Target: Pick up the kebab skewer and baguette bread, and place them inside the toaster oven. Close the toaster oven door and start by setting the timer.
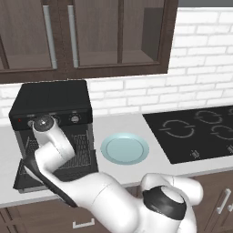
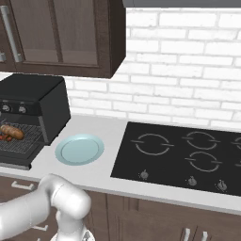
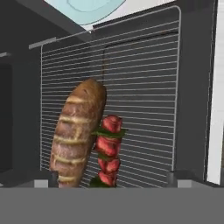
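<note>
You are looking at a pale kitchen counter (image 2: 101, 176) under dark wood cabinets (image 1: 95, 36) and a white brick wall (image 2: 188, 70). Nearest you, in the hand view, the gripper (image 3: 113, 183) stands spread wide with nothing between its tips (both sit low at the frame's bottom). Just past them the baguette bread (image 3: 78, 131) and the kebab skewer (image 3: 108, 151) lie side by side, touching, on the wire rack (image 3: 144, 87) inside the toaster oven (image 1: 50, 107). The toaster oven door (image 1: 27, 177) hangs open, flat out in front. Beside the oven sits a pale blue plate (image 1: 124, 149), and farther right the black cooktop (image 2: 183, 157).
</note>
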{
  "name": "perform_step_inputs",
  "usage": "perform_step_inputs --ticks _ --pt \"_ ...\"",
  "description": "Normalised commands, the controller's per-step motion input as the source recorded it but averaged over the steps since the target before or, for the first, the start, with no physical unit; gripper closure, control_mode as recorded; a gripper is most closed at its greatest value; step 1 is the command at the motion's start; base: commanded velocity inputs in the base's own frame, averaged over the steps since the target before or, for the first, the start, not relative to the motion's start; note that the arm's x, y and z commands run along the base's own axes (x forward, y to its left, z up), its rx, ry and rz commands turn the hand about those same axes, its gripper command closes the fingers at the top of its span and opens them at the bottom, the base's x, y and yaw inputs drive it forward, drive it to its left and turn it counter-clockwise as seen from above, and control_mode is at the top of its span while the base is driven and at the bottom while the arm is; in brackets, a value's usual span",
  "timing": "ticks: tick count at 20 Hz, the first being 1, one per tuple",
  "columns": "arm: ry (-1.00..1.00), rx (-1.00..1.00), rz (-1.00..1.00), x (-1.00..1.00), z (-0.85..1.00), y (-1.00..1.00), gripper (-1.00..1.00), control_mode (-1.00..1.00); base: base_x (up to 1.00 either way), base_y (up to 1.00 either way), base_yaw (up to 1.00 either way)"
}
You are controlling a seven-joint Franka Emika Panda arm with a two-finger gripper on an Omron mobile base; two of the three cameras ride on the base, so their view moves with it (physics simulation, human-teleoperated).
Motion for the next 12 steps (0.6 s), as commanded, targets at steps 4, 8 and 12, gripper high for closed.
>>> perform_step_inputs --ticks 4,8,12 --pt "0.01 -0.21 0.14 -0.61 0.12 -0.29 -1.0 -1.0 0.0 0.0 0.0" --pt "0.0 -0.2 0.19 -0.35 0.02 -0.52 -1.0 -1.0 0.0 0.0 0.0" --pt "0.07 -0.26 0.3 -0.04 0.08 -0.29 -1.0 -1.0 0.0 0.0 0.0"
